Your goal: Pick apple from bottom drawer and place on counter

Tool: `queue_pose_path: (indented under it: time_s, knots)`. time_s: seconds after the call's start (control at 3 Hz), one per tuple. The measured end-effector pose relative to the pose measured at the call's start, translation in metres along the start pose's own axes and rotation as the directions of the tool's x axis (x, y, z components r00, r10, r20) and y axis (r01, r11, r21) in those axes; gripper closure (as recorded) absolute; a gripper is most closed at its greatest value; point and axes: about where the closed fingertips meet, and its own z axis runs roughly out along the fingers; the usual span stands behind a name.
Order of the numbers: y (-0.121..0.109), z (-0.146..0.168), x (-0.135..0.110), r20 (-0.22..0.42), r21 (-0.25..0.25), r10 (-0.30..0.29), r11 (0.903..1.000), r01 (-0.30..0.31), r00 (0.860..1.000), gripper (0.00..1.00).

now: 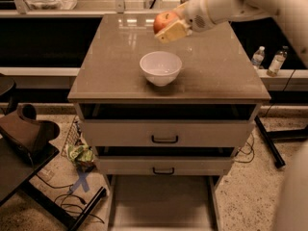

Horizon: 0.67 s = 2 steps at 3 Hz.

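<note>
your jaws grip the apple above the middle of the worktop, behind the bowl; release from this height and it could roll off.

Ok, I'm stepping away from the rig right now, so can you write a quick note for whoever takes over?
The gripper is shut on the apple, held over the counter behind the white bowl.
The bottom drawer is pulled out, with no apple in it.
Done: the apple is out of the drawer.
Left: lower it onto the counter clear of the bowl, then release.
</note>
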Motion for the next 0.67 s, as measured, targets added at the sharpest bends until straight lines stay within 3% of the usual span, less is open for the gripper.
queue_pose_path:
  time_s: [0.33,0.67]
  knots:
    - [-0.0034,0.0125,-0.0257,0.028,-0.017,-0.031,0.9994,0.031,0.999,1.00]
    - [-0.0040,0.0112,-0.0246,0.027,-0.014,-0.030,0.9994,0.030,0.999,1.00]
